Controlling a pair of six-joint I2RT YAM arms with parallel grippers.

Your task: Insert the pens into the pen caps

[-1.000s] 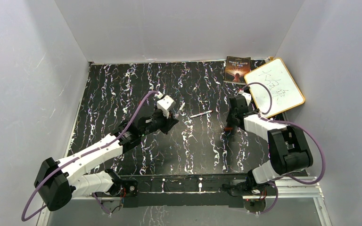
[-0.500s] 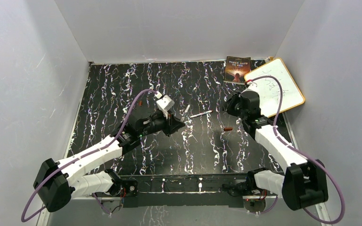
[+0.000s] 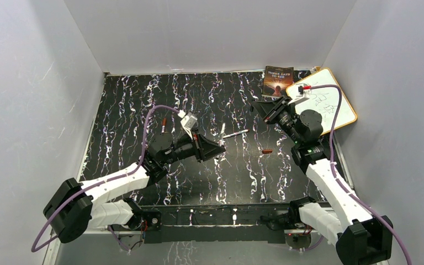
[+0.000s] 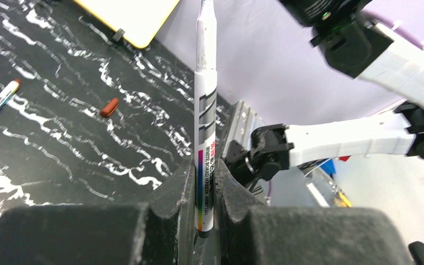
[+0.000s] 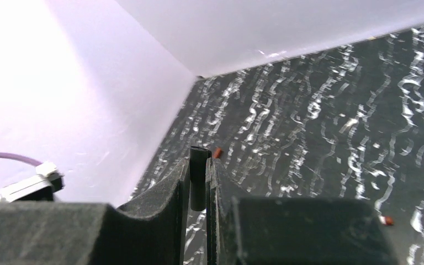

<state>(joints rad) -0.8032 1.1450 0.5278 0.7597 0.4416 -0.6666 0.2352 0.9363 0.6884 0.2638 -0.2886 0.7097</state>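
Observation:
In the left wrist view a white pen (image 4: pixel 205 110) stands up between the fingers of my left gripper (image 4: pixel 203 165), which is shut on its lower barrel. That left gripper (image 3: pixel 216 148) hangs over the mat's middle, pointing right. My right gripper (image 5: pixel 199 165) is shut on a short black pen cap (image 5: pixel 199 179). The right gripper (image 3: pixel 258 106) is raised at the back right and faces left. One more pen lies on the mat between the grippers. A reddish-brown cap (image 3: pixel 266 151) lies near it, and another reddish piece (image 3: pixel 164 123) lies at the left.
A whiteboard (image 3: pixel 326 102) with a yellow frame leans at the back right corner, with a small book (image 3: pixel 277 81) beside it. Grey walls close in the black marbled mat (image 3: pixel 143 99) on three sides. The right arm's purple cable (image 3: pixel 331 110) loops over the whiteboard.
My right gripper rose from the mat and swung back and up, turning to face left; the reddish-brown cap under it came into view. My left gripper moved right and slightly up with the pen.

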